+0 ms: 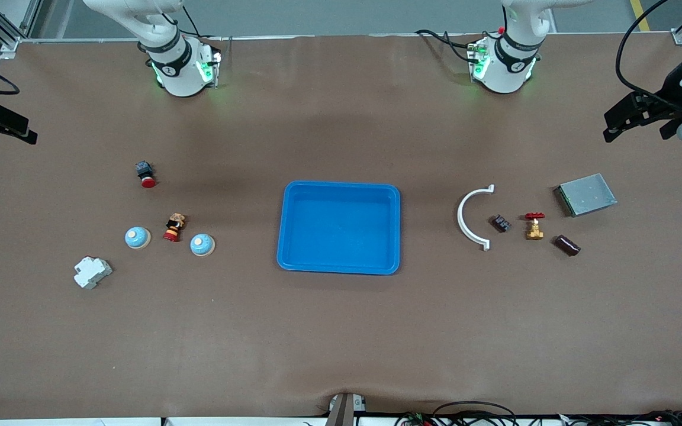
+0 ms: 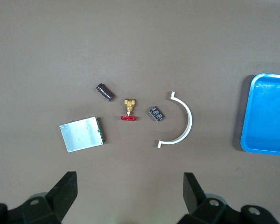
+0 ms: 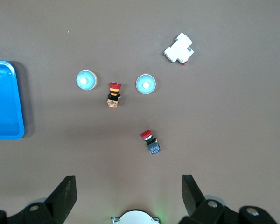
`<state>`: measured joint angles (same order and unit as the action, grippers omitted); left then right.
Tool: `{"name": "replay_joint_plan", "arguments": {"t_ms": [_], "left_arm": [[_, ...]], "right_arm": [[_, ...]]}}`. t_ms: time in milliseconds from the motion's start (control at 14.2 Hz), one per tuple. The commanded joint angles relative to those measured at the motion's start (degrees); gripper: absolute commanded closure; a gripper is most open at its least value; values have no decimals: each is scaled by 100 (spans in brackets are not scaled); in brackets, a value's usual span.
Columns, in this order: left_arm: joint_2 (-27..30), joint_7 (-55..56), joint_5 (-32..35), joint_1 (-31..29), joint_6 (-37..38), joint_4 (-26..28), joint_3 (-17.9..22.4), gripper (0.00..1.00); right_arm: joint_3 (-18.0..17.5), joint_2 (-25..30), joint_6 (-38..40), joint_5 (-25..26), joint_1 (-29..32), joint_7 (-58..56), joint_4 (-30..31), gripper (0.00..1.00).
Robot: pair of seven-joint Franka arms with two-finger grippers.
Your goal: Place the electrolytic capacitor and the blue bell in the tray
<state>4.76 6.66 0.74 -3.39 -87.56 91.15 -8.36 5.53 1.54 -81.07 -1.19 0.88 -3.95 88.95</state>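
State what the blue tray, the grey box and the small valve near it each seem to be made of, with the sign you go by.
Tray: likely plastic; uniform bright blue, glossy, rounded moulded rim.
Grey box: probably sheet metal; flat, dull silver sheen, sharp edges.
Valve: body looks like brass by its yellow-gold colour; its red handwheel could be painted metal or plastic, which cannot be told.

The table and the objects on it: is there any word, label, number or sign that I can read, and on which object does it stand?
No text can be read anywhere.
Grey metal box: no marking shows.
Electrolytic capacitor: any print is too small to read.
White module: too small to tell.
Tray: plain blue, no label.
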Motion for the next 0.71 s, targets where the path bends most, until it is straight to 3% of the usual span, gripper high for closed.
{"name": "replay_joint_plan", "arguments": {"t_ms": [0, 353, 636], "left_arm": [[-28, -94, 111, -4, 107, -81, -25, 0], [-159, -95, 207, -57, 99, -133, 27, 0], [-572, -51, 234, -39, 221, -335, 45, 0]], "right_arm": [[-43, -58, 92, 66, 44, -1, -115, 0], [-43, -66, 92, 66, 52, -10, -106, 0], [-43, -66, 92, 57, 70, -36, -88, 0]]}}
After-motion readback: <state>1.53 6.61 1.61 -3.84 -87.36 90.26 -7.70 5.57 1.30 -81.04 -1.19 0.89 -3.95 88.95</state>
